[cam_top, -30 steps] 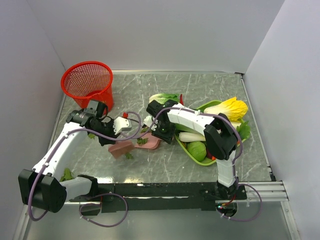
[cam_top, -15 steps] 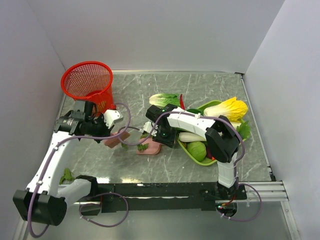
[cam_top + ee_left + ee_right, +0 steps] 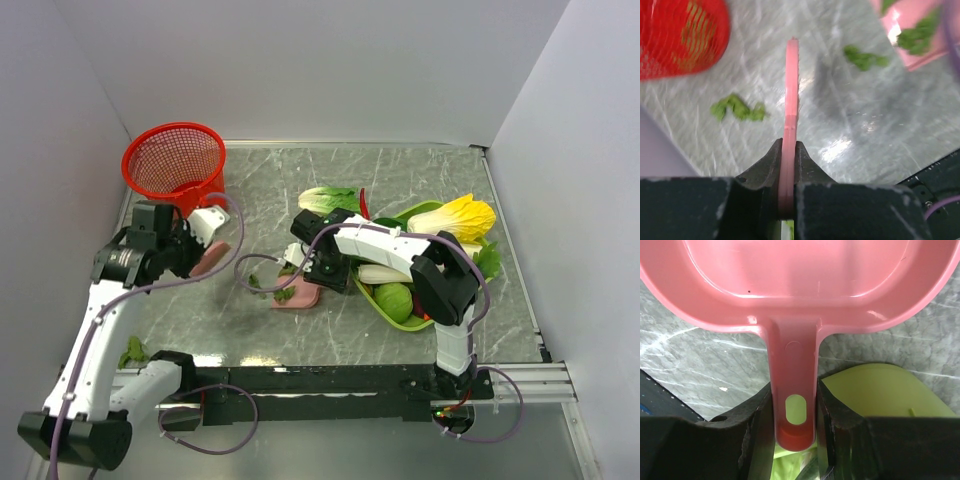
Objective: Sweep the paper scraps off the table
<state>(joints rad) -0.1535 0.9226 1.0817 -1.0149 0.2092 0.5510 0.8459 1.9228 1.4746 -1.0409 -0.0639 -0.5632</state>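
My left gripper (image 3: pixel 788 147) is shut on a thin pink sweeping blade (image 3: pixel 790 90), seen edge-on and held above the table (image 3: pixel 400 170). In the top view that gripper (image 3: pixel 196 246) hangs just below the red basket. My right gripper (image 3: pixel 793 390) is shut on the handle of the pink dustpan (image 3: pixel 800 280), which lies flat on the table (image 3: pixel 297 295). Some paper scraps (image 3: pixel 285 293) lie in the dustpan. Others lie loose: one (image 3: pixel 256 281) left of the pan, one (image 3: pixel 133 350) by the left arm's base. The left wrist view shows scraps (image 3: pixel 737 107) on the marble.
A red mesh basket (image 3: pixel 175 165) stands at the back left. A lime green tray (image 3: pixel 400 300) with toy vegetables sits right of the dustpan, with a yellow cabbage (image 3: pixel 460 217) in it and a pale green cabbage (image 3: pixel 328 198) to its back left. White walls close in three sides.
My left arm has lifted the pink blade away from the dustpan and swung it left toward the red basket. The dustpan shifted slightly, then stayed still in the right gripper.
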